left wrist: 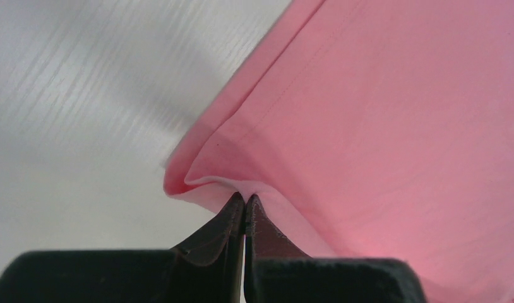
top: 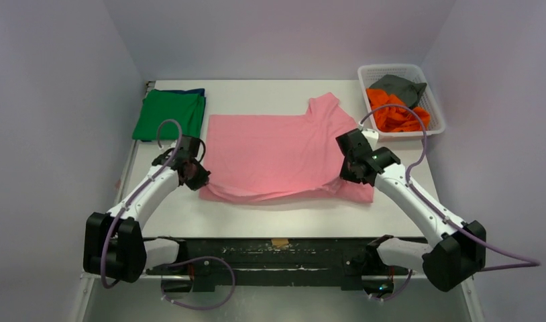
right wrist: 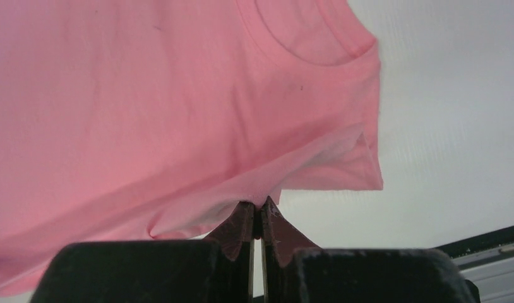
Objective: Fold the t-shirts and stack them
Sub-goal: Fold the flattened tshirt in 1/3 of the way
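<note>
On the counter [top: 270,90], both my jaws pinch the near corners of the pink t-shirt [top: 270,147] to fold it evenly.

We've got the pink t-shirt [top: 277,151] lying flat and sideways mid-table [top: 284,218], neckline to the right. Its near edge is doubled into loose layers, and each near corner is pinched: one by the left gripper [left wrist: 244,203], one by the right gripper [right wrist: 259,207]. The green t-shirt [top: 168,114] sits folded at far left on top of the dark blue t-shirt [top: 193,92], of which we see only an edge, while the orange t-shirt [top: 394,113] and grey t-shirt [top: 399,87] lie crumpled together in the basket [top: 434,124] at far right.
</note>
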Robot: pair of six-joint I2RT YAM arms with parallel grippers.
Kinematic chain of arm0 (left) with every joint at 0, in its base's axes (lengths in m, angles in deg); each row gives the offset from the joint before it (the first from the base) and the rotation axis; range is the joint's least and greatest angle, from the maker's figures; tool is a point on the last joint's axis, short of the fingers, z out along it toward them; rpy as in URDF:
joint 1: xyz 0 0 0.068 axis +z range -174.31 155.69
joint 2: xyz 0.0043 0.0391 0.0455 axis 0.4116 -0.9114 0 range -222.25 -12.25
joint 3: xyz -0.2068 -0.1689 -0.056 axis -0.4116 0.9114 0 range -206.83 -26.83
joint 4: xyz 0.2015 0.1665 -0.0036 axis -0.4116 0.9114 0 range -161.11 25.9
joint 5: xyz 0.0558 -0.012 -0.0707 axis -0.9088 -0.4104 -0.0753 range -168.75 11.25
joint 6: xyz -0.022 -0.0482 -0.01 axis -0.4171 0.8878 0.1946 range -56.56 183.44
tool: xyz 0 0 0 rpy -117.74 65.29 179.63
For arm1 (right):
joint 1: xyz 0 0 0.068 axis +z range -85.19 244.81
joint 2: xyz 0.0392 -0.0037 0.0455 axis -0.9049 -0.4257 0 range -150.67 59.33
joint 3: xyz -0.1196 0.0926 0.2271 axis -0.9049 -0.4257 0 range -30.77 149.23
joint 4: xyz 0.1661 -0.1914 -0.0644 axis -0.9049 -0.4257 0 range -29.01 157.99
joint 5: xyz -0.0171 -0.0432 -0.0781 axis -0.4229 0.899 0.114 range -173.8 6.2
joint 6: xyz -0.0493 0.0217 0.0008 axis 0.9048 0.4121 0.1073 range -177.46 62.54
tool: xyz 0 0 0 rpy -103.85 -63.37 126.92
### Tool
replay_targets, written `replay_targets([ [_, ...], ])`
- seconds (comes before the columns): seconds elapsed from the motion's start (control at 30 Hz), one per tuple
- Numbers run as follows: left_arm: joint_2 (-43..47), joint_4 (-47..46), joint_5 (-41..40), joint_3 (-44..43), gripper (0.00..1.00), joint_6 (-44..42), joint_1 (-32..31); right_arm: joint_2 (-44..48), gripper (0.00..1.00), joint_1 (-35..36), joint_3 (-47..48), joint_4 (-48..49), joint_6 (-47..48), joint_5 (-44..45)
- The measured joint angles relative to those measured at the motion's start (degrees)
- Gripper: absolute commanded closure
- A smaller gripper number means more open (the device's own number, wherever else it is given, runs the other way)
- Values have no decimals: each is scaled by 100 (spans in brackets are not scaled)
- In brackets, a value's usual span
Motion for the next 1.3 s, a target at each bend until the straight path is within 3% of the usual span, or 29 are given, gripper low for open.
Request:
replay_targets([
  [0.33,-1475,-127,-66,-1080,99,-144,417,-1974,100,-970,680,1049,619,-431],
  [0.4,-1799,-136,-63,-1316,77,-195,511,-2406,100,-1093,935,1154,704,-485],
  [0.47,-2111,-155,-57,-1539,47,-315,575,-2929,93,-1207,1329,1255,785,-577],
  [0.53,-2382,-138,-46,-1777,25,-411,610,-3449,79,-1292,1753,1366,868,-627],
  [0.57,-2490,-125,-48,-1893,4,-444,621,-3711,64,-1325,1987,1423,911,-643],
  [0.6,-2544,-116,-52,-1978,0,-457,621,-3921,53,-1344,2170,1486,953,-647],
  [0.63,-2562,-94,-61,-2059,0,-505,621,-4144,43,-1366,2400,1513,1005,-656],
  [0.7,-2479,-85,-66,-2109,0,-549,621,-4330,39,-1381,2603,1569,1064,-654],
  [0.87,-1572,-219,15,-1797,0,-616,621,-3630,36,-1384,1912,1923,1132,-640],
  [1.03,-662,-568,494,-1115,0,-741,597,-2371,35,-1392,544,2553,1198,-1484],
  [1.3,-887,-769,890,-579,0,-883,485,-2898,35,-1388,127,3405,1220,-2503],
])
